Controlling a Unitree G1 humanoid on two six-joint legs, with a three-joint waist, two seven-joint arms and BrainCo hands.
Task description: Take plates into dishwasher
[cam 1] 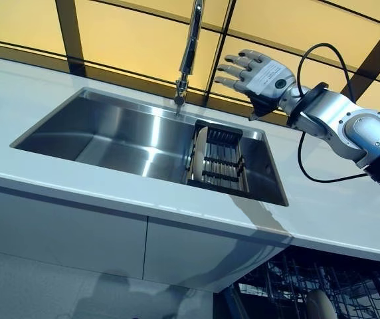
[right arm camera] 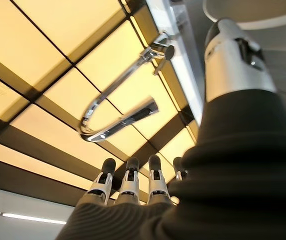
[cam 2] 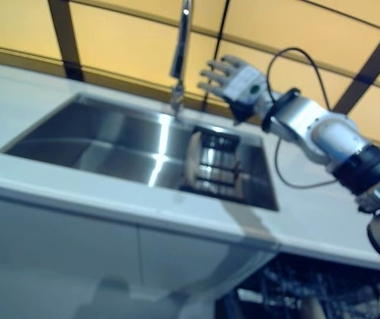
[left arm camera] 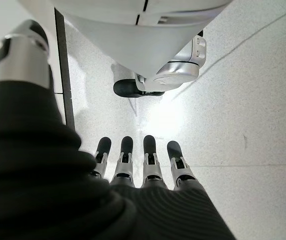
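Observation:
A pale plate [cam 1: 198,154] stands on edge in a black dish rack [cam 1: 224,161] at the right end of the steel sink [cam 1: 103,133]. My right hand [cam 1: 260,76] is raised above the counter behind the sink's back right corner, next to the faucet [cam 1: 190,46]. Its fingers are straight and it holds nothing; its wrist view shows the same [right arm camera: 133,182]. My left hand [left arm camera: 150,160] shows only in its wrist view, hanging over the floor with straight fingers, empty. The open dishwasher's wire rack [cam 1: 289,282] is below the counter at the lower right, with a round plate [cam 1: 319,306] in it.
A white countertop [cam 1: 37,80] surrounds the sink. White cabinet fronts [cam 1: 64,232] run below it. Amber panels with dark frames [cam 1: 130,33] rise behind the counter. The faucet's curved spout [right arm camera: 118,107] is close to my right hand.

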